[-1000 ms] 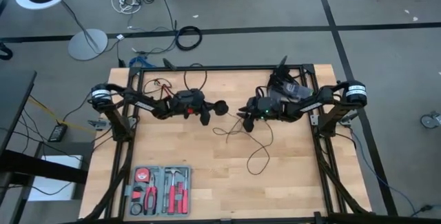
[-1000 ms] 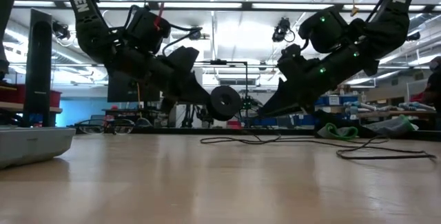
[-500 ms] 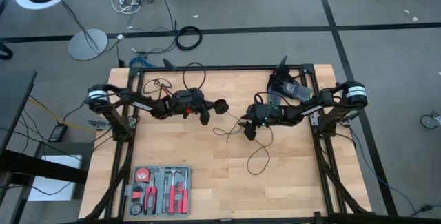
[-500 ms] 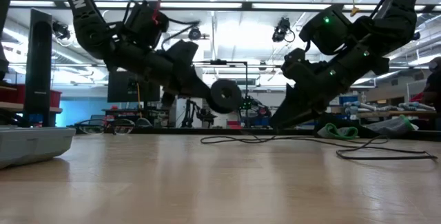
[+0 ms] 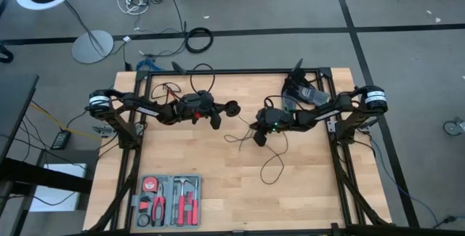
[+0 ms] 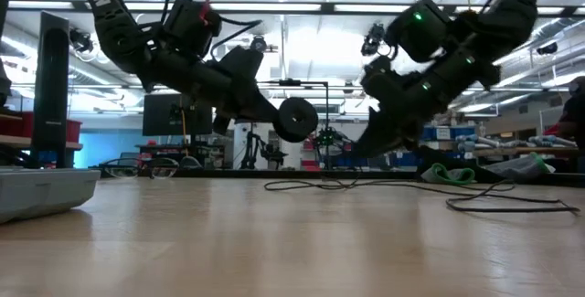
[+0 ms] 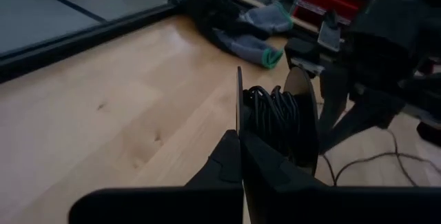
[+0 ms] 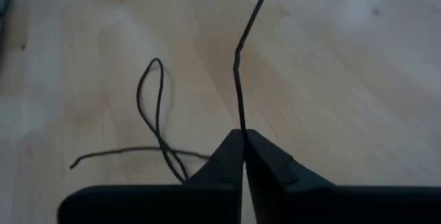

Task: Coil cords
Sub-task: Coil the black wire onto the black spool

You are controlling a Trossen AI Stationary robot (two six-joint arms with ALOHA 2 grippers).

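Left gripper [image 7: 241, 156] fingers pinch a spool [image 7: 275, 124] wound with black cord [image 7: 270, 112].

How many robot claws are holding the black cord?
2. The left gripper holds the puck with cord wound on it, above the table's middle. The right gripper pinches the loose cord nearby.

tool tray [image 5: 168, 200] at table's near-left corner, gloves [image 7: 238, 25] on table

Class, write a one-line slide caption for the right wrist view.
Right hand shut on the thin black cord, its loose loops lying on the wooden table.
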